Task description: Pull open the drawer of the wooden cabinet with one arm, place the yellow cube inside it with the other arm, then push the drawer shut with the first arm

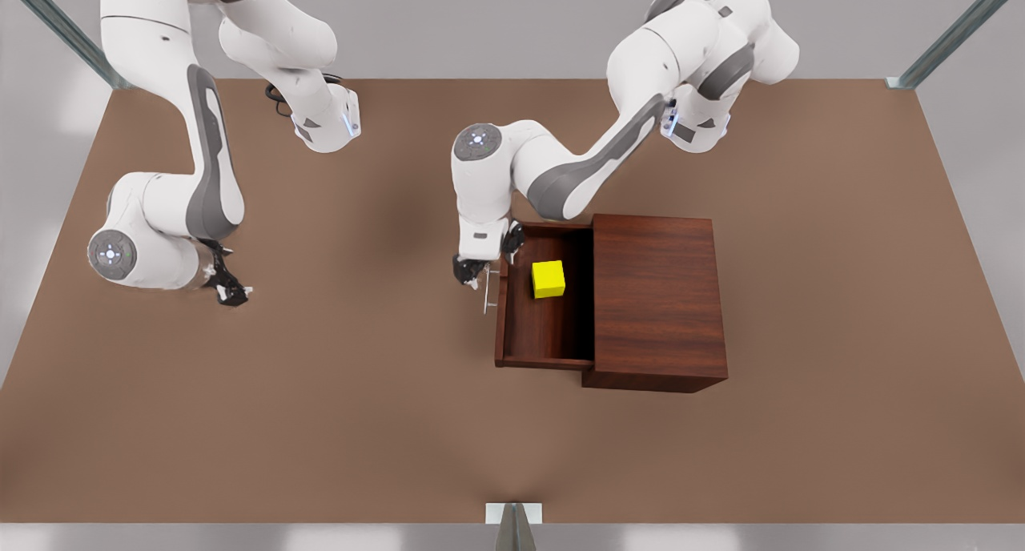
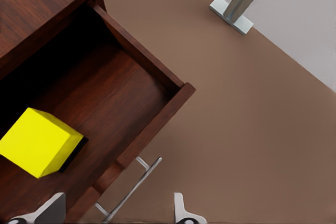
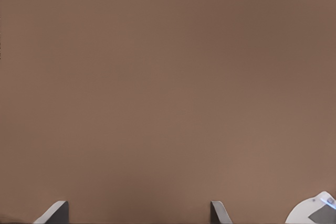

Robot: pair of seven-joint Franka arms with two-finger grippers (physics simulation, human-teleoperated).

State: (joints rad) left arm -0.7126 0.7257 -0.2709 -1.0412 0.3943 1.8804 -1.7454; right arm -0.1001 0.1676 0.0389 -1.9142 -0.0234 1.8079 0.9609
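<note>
We see the left gripper (image 1: 472,275) spread open astride the drawer's silver handle (image 2: 134,187), its fingertips (image 2: 181,211) flanking the bar without clasping it, while the right gripper (image 1: 232,292) hangs open and empty over bare table (image 1: 320,423) at the front view's left, waiting. The yellow cube (image 1: 548,279) sits inside the pulled-out drawer (image 1: 544,335) of the wooden cabinet (image 1: 657,303), near its handle-side half; our left arm bends down from above the cabinet to the drawer front
</note>
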